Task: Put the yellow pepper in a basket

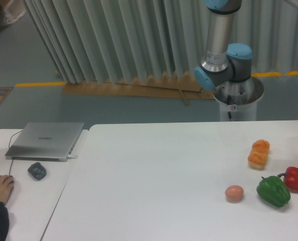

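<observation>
The gripper and the yellow pepper lie outside the view, off the right edge; jaw state cannot be told. No basket is visible. Judged step: carry to the basket. Keep the path high and clear of the bread loaf [259,153] and red pepper [296,178].

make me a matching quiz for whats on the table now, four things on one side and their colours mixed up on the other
Things:
1. bread loaf
2. egg
3. laptop
4. pepper beside the egg

Colours:
A. green
B. silver grey
C. orange-tan
D. pinkish brown

Pairs: 1-C, 2-D, 3-B, 4-A
</observation>
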Available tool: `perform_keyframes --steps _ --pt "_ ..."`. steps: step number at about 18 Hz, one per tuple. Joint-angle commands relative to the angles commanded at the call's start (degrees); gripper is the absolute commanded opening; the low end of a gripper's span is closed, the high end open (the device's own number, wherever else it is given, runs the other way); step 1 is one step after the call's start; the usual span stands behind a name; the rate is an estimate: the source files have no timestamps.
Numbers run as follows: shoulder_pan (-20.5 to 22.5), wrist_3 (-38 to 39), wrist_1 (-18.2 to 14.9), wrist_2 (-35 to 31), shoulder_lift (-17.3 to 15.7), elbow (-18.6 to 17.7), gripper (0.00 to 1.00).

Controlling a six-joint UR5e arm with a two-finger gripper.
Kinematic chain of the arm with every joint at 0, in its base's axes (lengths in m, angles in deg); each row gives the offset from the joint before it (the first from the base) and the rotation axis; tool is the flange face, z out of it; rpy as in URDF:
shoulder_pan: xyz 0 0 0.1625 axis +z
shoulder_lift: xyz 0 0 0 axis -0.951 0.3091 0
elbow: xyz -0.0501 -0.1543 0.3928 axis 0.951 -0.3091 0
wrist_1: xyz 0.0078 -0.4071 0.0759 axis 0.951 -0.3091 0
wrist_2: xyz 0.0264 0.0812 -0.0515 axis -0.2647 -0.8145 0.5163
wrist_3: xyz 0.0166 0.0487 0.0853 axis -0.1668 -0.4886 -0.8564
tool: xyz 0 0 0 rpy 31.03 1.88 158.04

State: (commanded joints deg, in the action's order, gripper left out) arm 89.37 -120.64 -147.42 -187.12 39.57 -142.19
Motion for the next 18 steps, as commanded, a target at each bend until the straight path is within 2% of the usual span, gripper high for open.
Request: perform_keyframes --steps 3,6,8,11,12,13,14,18 --pt "0.35 0.44 4.38 -0.17 1.93 -0.09 0.5" --pt "0.88 0.53 5.45 -0.09 3.07 0.0 0.5" --pt "1.32 0.44 7.9 -0.17 4.22 -0.09 0.5" --pt "1.32 0.44 8.09 -0.26 4.31 -0.35 0.52" --pt "1.32 0.27 8.09 -0.26 4.31 -0.44 0.63" --pt "1.32 -0.08 8.09 -0.26 4.31 -0.35 0.96" --pt "1.32 -0.09 8.09 -0.26 4.31 -0.35 1.0" --pt "1.32 0.26 8.18 -0.18 4.22 -0.44 1.0"
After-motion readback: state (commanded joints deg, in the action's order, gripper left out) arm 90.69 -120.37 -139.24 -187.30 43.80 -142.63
